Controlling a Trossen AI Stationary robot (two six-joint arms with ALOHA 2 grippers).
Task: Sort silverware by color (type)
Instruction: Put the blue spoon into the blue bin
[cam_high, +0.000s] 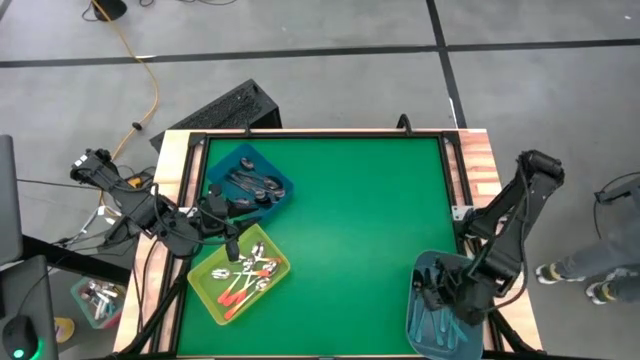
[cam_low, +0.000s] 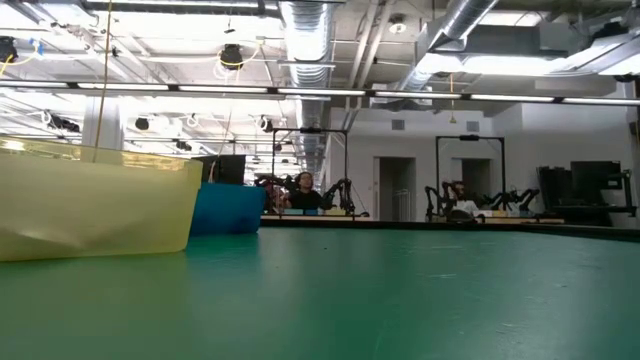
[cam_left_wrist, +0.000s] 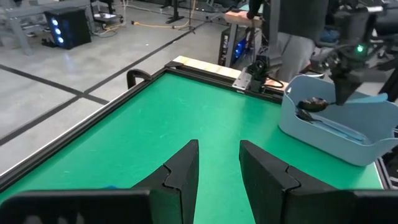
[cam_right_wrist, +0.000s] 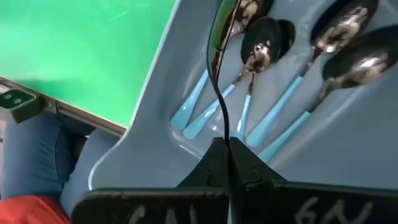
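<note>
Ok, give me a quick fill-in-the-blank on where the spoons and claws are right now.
The orange-handled spoons lie in the ____ bin.
The right claw is shut on a thin spoon handle above the ____ bin.
The left claw stands ____, holding nothing.

Missing: yellow; light blue; open

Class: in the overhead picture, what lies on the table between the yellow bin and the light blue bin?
Nothing: the high view shows only bare green mat between the yellow bin and the light blue bin.
</note>
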